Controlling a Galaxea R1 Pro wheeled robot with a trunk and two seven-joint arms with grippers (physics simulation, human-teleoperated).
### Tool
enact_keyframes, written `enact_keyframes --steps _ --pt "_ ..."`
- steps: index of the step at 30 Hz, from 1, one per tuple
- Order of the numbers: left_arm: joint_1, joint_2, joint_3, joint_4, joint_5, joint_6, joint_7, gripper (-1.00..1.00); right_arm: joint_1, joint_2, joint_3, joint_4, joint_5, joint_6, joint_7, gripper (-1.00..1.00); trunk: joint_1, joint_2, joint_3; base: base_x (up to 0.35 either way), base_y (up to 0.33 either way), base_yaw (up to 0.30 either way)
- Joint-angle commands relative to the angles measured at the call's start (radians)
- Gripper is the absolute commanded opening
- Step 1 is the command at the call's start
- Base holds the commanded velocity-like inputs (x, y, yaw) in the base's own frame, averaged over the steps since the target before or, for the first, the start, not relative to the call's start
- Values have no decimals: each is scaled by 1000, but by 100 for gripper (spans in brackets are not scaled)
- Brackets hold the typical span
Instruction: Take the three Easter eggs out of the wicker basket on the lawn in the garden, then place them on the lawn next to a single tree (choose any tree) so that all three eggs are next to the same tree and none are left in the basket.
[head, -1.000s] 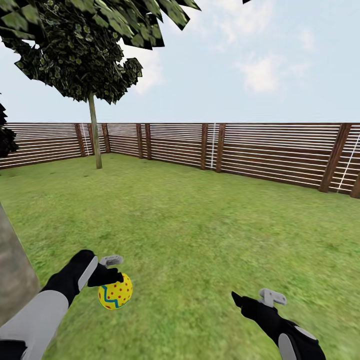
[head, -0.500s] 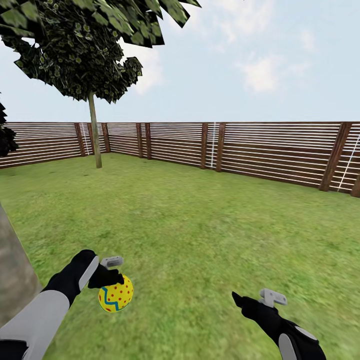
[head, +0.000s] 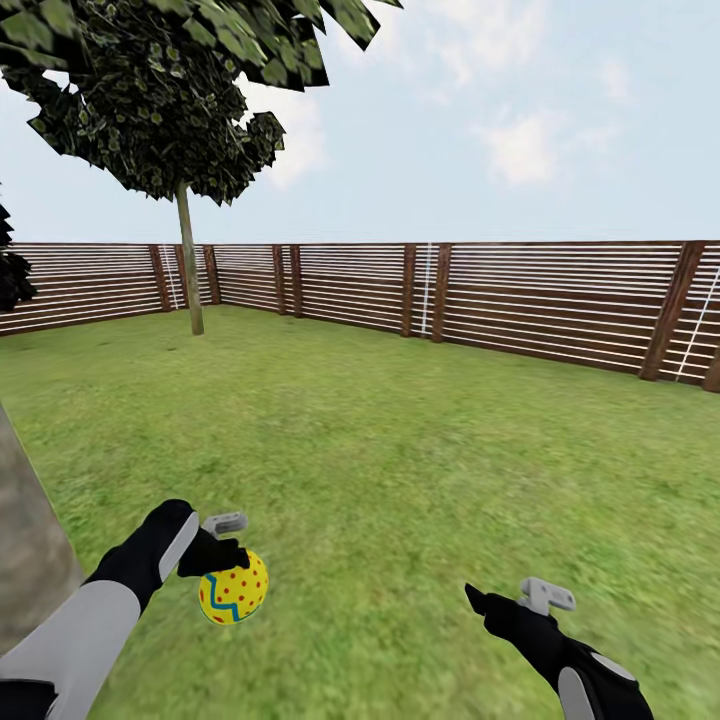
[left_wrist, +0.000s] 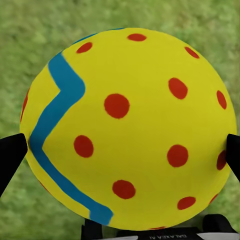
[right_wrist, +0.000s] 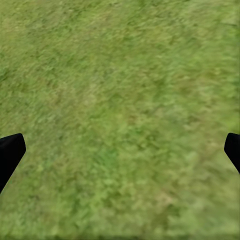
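Egg in yellow with red dots and a blue zigzag band sits clamped in our left tool, carried just above the lawn; in the left wrist view we see the egg pressed between both black fingertips. At our left side stands a thick grey-brown trunk, near the held egg. Our right tool hangs over bare grass with nothing in it, and its fingertips stand wide apart in the right wrist view. Farther off, a slimmer tree grows beside the brown slat fence.
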Motion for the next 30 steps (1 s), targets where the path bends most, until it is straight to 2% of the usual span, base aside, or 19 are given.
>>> enact_keyframes --steps 1,30 --pt "-1 1 -6 -1 2 3 -2 -100 -1 1 -3 -1 2 6 7 100 4 -8 -4 0 0 0" --pt "0 2 -6 0 1 1 0 -100 -1 3 9 9 1 6 7 100 115 -211 -95 0 0 0"
